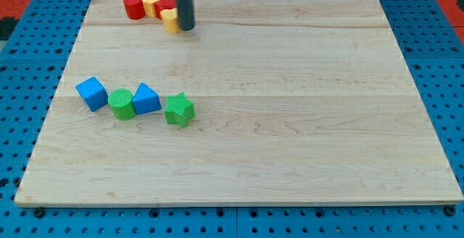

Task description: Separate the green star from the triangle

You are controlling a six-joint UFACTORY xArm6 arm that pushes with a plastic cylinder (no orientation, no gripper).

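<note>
A: Where does the green star (179,110) sit?

B: On the wooden board (290,122), in its left half toward the view's bottom. It is the right-hand end of a row of four blocks. Just to its left is the blue triangle (146,98), so close that I cannot tell whether they touch.

A: And the rest of the row?

B: A green cylinder (122,104) left of the triangle, then a blue cube (92,93) at the far left.

A: Which way does the star point?

B: One point aims toward the view's top; it has no clear long axis, being about as wide as tall.

A: Where is my tip (186,28)?

B: Near the board's top edge, well apart from the star, right beside a yellow block (171,20). A red cylinder (133,6), another yellow block (151,3) and a red block (166,7) cluster there.

A: Any pincer, open or closed?

B: None shows; the arm ends in a plain dark rod.
</note>
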